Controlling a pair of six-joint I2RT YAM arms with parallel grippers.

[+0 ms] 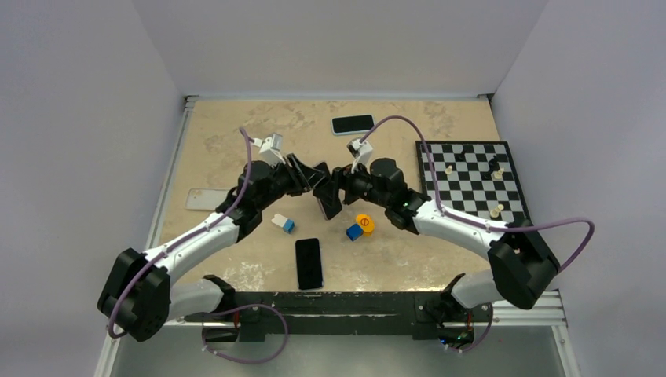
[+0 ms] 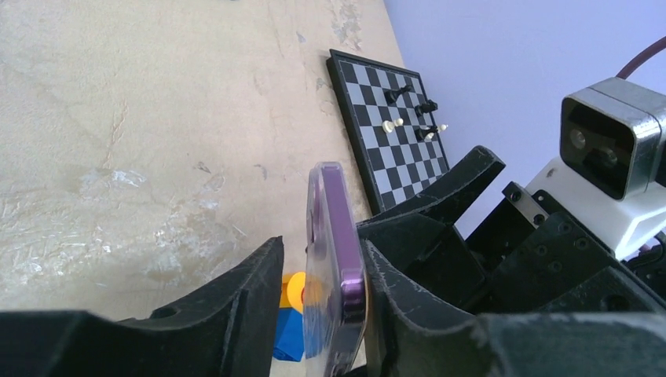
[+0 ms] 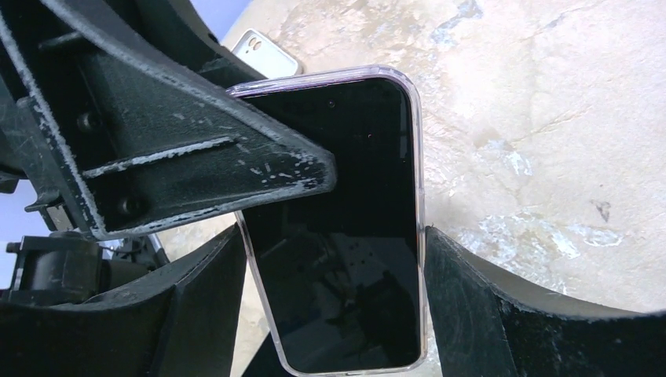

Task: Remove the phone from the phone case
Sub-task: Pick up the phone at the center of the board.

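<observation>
A dark-screened phone (image 3: 345, 236) with a purple edge (image 2: 339, 228) sits in a clear phone case (image 3: 418, 157) and hangs upright above the table's middle (image 1: 327, 198). My right gripper (image 3: 334, 232) is shut on its two long sides. My left gripper (image 2: 322, 245) straddles it across front and back. One left finger (image 3: 236, 157) lies flat on the screen. The other finger (image 2: 236, 306) stands a small gap off the case's back, so these jaws are open. In the top view the left gripper (image 1: 318, 185) and the right gripper (image 1: 339, 185) meet at the phone.
A black phone (image 1: 309, 263) lies near the arm bases, and another phone (image 1: 353, 124) lies at the back. A pale case (image 1: 206, 199) is at the left. A chessboard (image 1: 471, 181) with a few pieces is at the right. Small blocks (image 1: 283, 224) (image 1: 354, 232) and an orange piece (image 1: 364, 222) lie below the grippers.
</observation>
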